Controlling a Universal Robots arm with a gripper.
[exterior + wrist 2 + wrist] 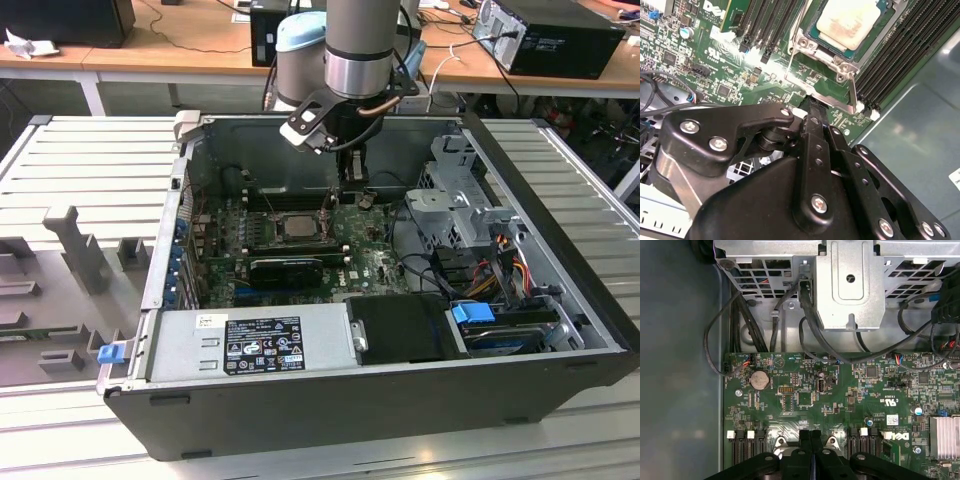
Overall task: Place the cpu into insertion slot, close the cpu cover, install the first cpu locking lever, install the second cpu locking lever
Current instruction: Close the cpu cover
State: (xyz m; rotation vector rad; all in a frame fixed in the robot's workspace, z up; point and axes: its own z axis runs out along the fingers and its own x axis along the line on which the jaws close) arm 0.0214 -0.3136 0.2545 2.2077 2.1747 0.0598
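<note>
The cpu [847,22], a pale square chip, lies flat in the insertion slot on the green motherboard [730,65]. The silvery cpu cover [840,62] lies down around the chip's edges. Thin metal locking levers [852,92] run along the socket's sides. My gripper [812,107] is shut, with its black fingers pressed together and nothing between them. Its tip hovers at the socket's edge beside the lever bar; whether it touches is unclear. In the exterior view the gripper [352,180] hangs just to the right of the cpu [297,226]. In the first wrist view the gripper [810,436] points down at the board.
The open computer case [560,200] walls the board in. A metal drive cage [850,285] with black cables [810,335] stands close by. Memory slots [910,55] flank the socket, a black heatsink block [285,268] lies in front of it, and the power supply [250,345] fills the case's front.
</note>
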